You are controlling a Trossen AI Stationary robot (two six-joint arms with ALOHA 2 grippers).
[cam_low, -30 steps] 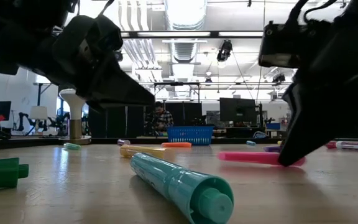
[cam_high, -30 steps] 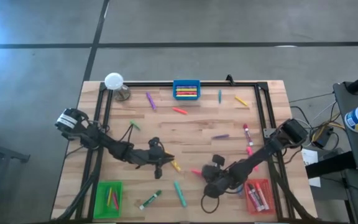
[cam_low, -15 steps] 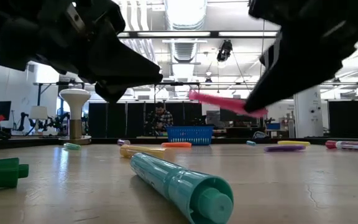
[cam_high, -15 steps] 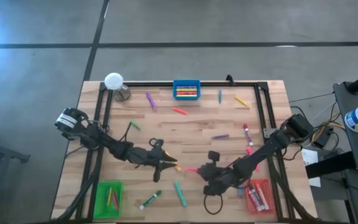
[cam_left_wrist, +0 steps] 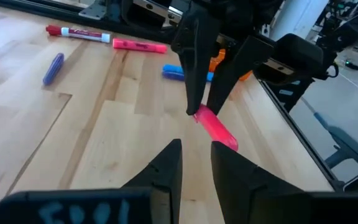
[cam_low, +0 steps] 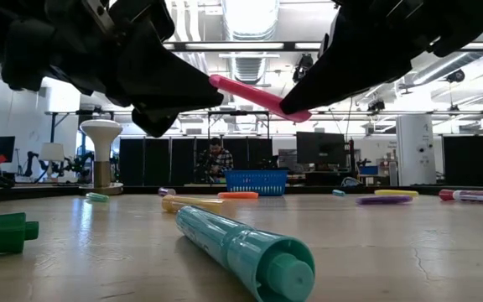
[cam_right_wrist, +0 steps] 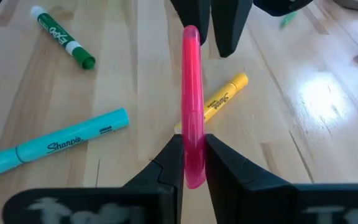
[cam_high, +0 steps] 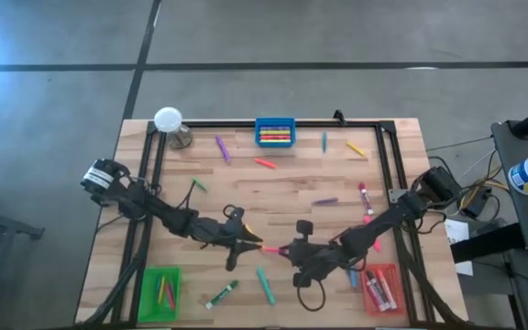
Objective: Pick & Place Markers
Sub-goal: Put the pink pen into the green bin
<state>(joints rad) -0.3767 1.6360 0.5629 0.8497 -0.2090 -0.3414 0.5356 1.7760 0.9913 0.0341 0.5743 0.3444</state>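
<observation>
High view shows our right gripper [cam_high: 287,250] and left gripper [cam_high: 253,242] meeting mid-counter [cam_high: 282,197], the pink marker [cam_high: 273,248] bridging them. Right wrist view has our fingers [cam_right_wrist: 169,163] clamped on it; left wrist view shows the left fingers [cam_left_wrist: 168,168] apart but not around its tip. Releasing before the left closes would likely drop it.

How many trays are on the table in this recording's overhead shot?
3. A blue tray sits at the middle of the table's top edge, a green tray at the bottom-left corner and a red tray at the bottom-right corner. None seems hidden.
</observation>
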